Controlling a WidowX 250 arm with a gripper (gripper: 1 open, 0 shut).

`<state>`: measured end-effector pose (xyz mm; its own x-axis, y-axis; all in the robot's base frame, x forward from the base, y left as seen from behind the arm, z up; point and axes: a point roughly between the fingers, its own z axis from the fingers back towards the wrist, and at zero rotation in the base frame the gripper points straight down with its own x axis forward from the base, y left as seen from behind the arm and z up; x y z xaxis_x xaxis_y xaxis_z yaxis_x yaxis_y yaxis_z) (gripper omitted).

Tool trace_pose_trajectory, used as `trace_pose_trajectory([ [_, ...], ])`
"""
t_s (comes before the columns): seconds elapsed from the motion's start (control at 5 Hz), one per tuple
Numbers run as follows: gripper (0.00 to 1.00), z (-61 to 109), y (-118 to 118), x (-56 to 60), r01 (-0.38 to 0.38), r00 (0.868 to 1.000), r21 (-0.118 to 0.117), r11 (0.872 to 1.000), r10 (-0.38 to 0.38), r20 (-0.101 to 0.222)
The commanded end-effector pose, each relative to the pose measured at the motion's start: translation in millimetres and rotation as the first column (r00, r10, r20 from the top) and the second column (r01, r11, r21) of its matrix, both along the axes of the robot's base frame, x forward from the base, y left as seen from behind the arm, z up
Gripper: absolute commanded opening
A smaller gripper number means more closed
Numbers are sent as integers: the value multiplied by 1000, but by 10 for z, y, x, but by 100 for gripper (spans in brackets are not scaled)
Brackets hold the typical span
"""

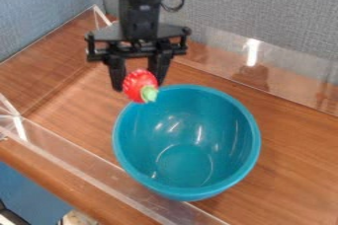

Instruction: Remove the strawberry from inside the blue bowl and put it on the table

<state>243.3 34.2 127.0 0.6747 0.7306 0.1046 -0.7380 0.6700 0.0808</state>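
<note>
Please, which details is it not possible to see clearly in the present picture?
In the camera view:
- Fingertips of the gripper: blurred, partly behind the strawberry.
- Far side of the strawberry: hidden by its own body.
- Outer far wall of the blue bowl: hidden by the bowl itself.
- Upper arm: cut off by the top edge.

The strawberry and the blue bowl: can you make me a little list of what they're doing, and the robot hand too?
toy strawberry: red with a green cap, held up between the fingers, over the bowl's far edge
robot gripper: closed on the strawberry
blue bowl: round, shiny, nothing inside
table: brown wood-grain, under the bowl
clear walls: low, along the table's edges
strawberry on the table: not yet
</note>
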Motion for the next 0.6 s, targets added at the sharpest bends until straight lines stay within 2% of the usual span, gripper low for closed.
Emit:
trace_pose_trajectory([
  [0.0,0,25,-15,111,-11,998,24,1000,9,61],
  [0.2,0,-121,-65,162,-11,998,45,999,8,63],
  [0.4,0,-140,3,175,-42,997,62,997,37,70],
])
